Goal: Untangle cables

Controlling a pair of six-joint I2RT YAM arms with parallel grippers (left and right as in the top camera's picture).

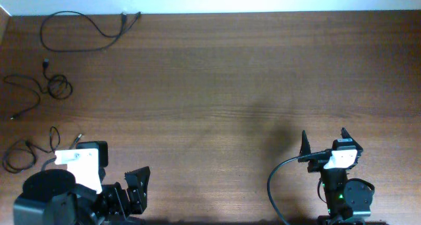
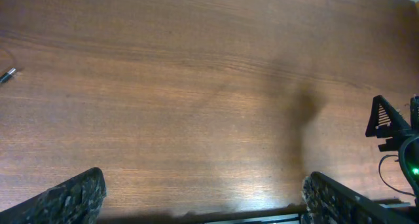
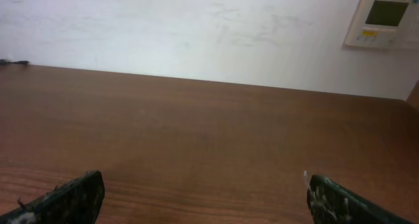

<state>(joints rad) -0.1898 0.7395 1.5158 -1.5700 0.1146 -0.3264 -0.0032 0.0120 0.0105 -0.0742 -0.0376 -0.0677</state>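
Three thin black cables lie apart as loose loops at the table's left side in the overhead view: one at the far left corner, one below it, one by the left arm's base. A small plug end shows in the left wrist view. My left gripper is open and empty at the front left, right of the cables. My right gripper is open and empty at the front right, far from them. Both wrist views show spread fingers over bare wood.
The brown wooden table ends at a white wall at the back. A wall control panel shows in the right wrist view. A thick black arm cable loops by the right arm's base.
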